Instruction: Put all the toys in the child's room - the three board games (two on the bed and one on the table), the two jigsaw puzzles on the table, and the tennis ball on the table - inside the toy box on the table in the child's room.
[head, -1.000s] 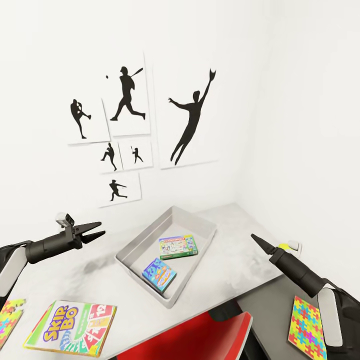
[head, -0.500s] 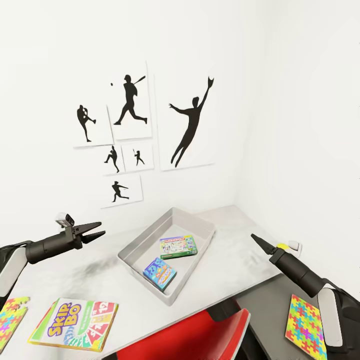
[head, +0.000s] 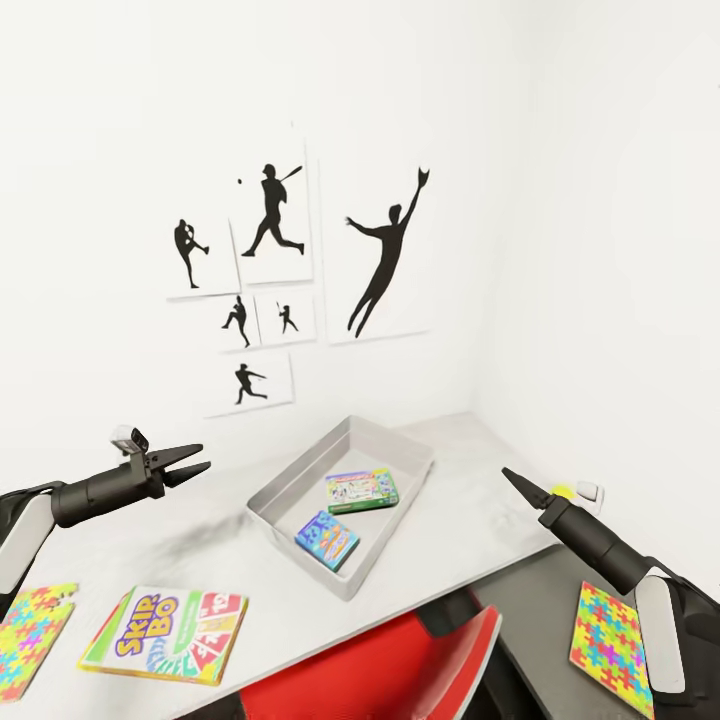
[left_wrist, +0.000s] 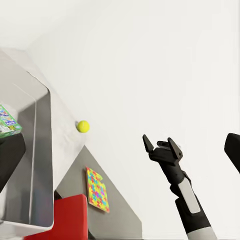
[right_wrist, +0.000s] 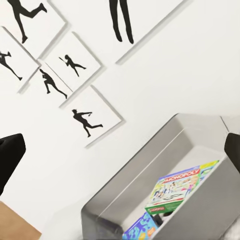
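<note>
Yellow, green and red, the SKIP-BO box (head: 165, 634) lies flat on the pale counter (head: 460, 520), below the left pincer (head: 196, 465) and back toward the robot from its tips. Its long axis runs slantwise along the counter's near edge, one corner close to that edge. The left arm is plainly the nearer one. That pincer hangs in the air, its two prongs wide open and gripping nothing.

Beyond the left pincer's tips, off to its right, sits the grey toy box (head: 290, 478), already holding the white-and-green Monopoly box (head: 361, 491) and the blue board game (head: 327, 537); bare counter lies between SKIP-BO and the tray, so a lift and carry looks unobstructed.

One jigsaw puzzle (head: 28, 638) rests just left of SKIP-BO, at the counter's corner. The right pincer (head: 512, 478) hangs empty with its prongs apart in the left wrist view. Just past its tip is the tennis ball (head: 565, 492); below that arm, on the darker lower section, lies the second puzzle (head: 608, 642). A red chair (head: 400, 670) crowds the counter's front edge.
</note>
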